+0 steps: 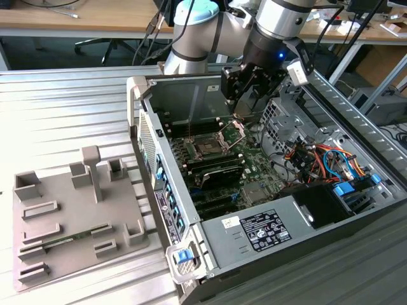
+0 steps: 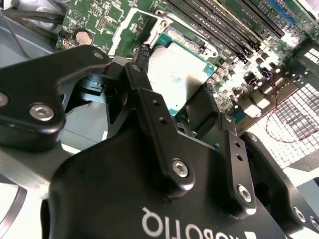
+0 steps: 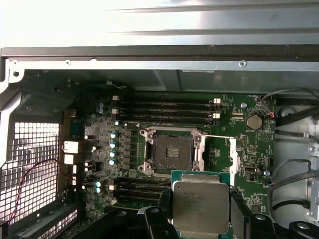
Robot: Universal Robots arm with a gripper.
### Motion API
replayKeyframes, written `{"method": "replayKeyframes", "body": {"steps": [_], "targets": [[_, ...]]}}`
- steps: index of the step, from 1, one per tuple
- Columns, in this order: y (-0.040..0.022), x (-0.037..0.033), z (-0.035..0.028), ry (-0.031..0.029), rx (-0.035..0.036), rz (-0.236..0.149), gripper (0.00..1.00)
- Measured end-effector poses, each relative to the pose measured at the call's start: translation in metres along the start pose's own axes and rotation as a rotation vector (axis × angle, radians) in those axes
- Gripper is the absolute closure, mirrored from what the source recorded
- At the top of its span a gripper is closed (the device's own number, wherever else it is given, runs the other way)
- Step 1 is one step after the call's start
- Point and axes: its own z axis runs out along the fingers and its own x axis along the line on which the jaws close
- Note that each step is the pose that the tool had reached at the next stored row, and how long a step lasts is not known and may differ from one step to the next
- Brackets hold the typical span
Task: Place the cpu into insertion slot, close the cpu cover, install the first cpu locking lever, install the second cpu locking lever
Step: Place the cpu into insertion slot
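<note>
First wrist view is showing the gripper (image 3: 200,196) pinching the cpu (image 3: 201,211) by two opposite edges, with a black finger (image 3: 165,206) pressing on each side and the dull silver top facing the camera. The insertion slot (image 3: 172,152) is lying bare on the green motherboard (image 3: 99,149), its contact field exposed. The cpu is hanging clear of it, not yet seated. The cpu cover (image 3: 232,157) is standing open along one side of the slot.

In the second wrist view the cpu (image 2: 174,74) is gleaming between the fingers (image 2: 149,114).

In the exterior view the gripper (image 1: 243,111) is hovering inside the open computer case (image 1: 178,95), at about one o'clock from the insertion slot (image 1: 206,149). The cpu cover (image 1: 236,130) is tilting up at the slot's two o'clock. A grey fixture plate (image 1: 70,216) is sitting on the ribbed metal table (image 1: 63,108), at eight o'clock from the case.
</note>
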Motion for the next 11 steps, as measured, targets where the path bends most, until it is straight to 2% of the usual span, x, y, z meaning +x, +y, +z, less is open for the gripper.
{"method": "replayKeyframes", "body": {"steps": [11], "targets": [[-0.0001,-0.0001,0.0038,0.0000,-0.0001,0.000,0.45]]}}
